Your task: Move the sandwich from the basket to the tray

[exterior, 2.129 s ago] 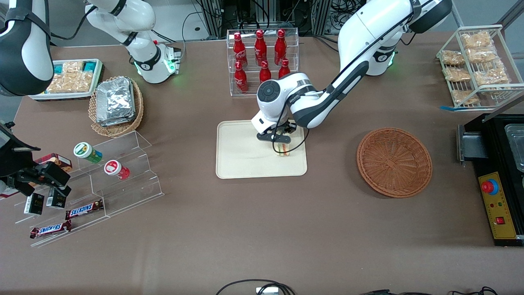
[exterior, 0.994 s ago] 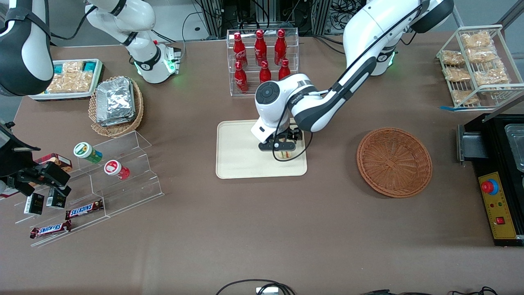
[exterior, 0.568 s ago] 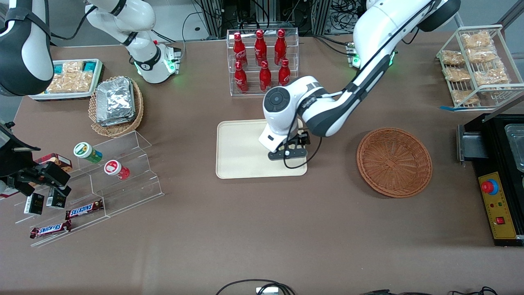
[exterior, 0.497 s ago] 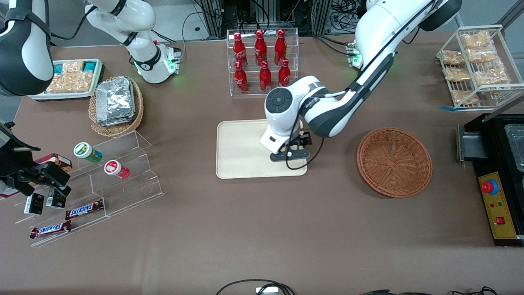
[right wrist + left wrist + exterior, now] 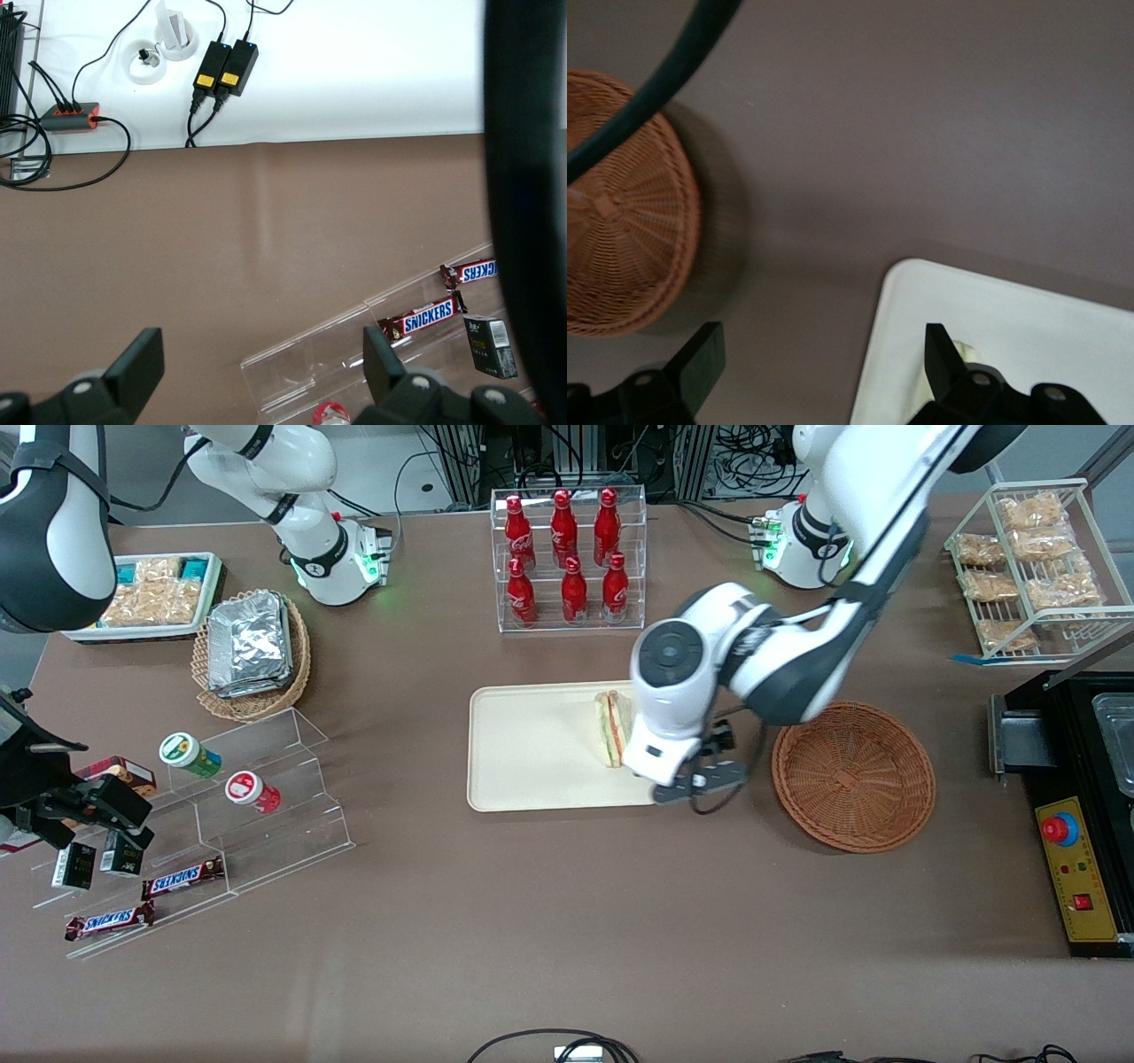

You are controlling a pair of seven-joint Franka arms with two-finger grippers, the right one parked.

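Note:
The sandwich point(image 5: 611, 727), a wrapped wedge with green and red layers, lies on the cream tray point(image 5: 532, 753) near the tray's end that faces the basket. My left gripper point(image 5: 671, 763) is open and empty, raised over that tray edge between the sandwich and the basket point(image 5: 853, 775). The reddish-brown basket holds nothing. In the left wrist view the gripper point(image 5: 824, 365) has its two fingers wide apart over the tray's rim point(image 5: 895, 345) and the bare table. A pale bit of the sandwich point(image 5: 968, 352) shows beside one finger point(image 5: 941, 359), and the basket point(image 5: 620, 221) shows too.
A clear rack of red bottles point(image 5: 567, 558) stands farther from the front camera than the tray. A tan basket of foil packets point(image 5: 252, 651), a white bin point(image 5: 151, 598) and acrylic steps point(image 5: 257, 797) lie toward the parked arm's end. A wire rack point(image 5: 1032, 571) and a black machine point(image 5: 1081, 815) lie toward the working arm's end.
The gripper held the sandwich on the tray, then let go, rose and moved toward the basket. The sandwich now lies uncovered on the tray.

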